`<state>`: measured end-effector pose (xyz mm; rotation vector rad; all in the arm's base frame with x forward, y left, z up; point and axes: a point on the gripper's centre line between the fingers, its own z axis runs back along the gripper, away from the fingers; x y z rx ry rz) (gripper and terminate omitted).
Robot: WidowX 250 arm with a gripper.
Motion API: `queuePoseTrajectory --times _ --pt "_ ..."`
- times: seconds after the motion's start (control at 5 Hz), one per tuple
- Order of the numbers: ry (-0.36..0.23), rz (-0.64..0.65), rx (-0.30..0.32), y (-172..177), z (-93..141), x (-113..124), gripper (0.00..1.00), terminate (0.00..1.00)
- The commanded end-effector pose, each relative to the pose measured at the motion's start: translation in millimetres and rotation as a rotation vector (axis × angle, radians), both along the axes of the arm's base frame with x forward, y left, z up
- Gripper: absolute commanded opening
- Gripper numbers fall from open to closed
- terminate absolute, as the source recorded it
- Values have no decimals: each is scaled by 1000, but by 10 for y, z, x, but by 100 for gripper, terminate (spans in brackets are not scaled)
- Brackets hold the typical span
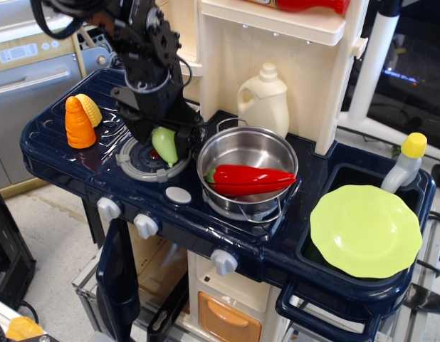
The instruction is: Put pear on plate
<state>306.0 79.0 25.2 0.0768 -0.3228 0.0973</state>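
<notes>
Black gripper [165, 134] is down over the burner [138, 158] with its fingers flanking the upright-tilted pear [165, 145], seemingly clamped on it though contact is unclear, so your carry runs right, past the steel pot [246, 167], to the lime-green plate [365, 230].

This looks like a robotics lab set up around a child's play kitchen [227, 214] rather than a real one: the navy plastic counter has moulded burners, toy knobs [145, 226] and a cream plastic back wall. A black robot arm [138, 50] reaches over it. Toy food such as the corn [81, 120] sits on the counter, while a dark monitor [419, 71] and grey equipment cabinet [28, 78] stand behind.
</notes>
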Motion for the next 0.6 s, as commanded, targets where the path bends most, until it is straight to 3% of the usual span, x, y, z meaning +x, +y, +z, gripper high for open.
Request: queuePoseTrajectory --times 0.0,0.4 --pt "-19 10 25 -46 159 36 0 0" --pt "103 65 137 -316 844 20 0 0"
